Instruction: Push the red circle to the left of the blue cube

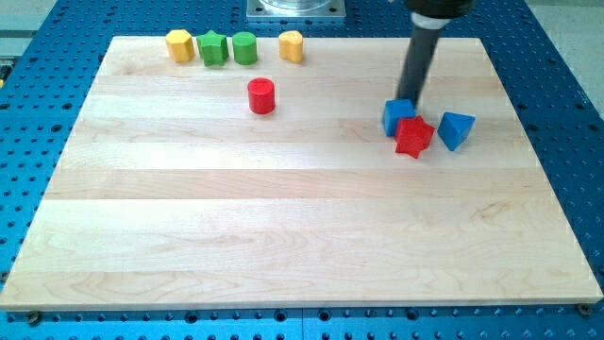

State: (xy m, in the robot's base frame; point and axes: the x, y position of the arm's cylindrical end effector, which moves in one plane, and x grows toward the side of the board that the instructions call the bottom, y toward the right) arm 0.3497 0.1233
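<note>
Moving just behind the blue cube (398,115), my tip (411,100), gripperless, holding nothing; red circle (261,95) well left.

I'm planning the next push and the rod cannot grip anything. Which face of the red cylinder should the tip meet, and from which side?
Meet the red cylinder on its curved wall facing the view's left, centred so it does not roll off my tip. It stands upright, left of the blue cube; pushing rightward carries it there. My tip is moving just behind the cube now.
</note>
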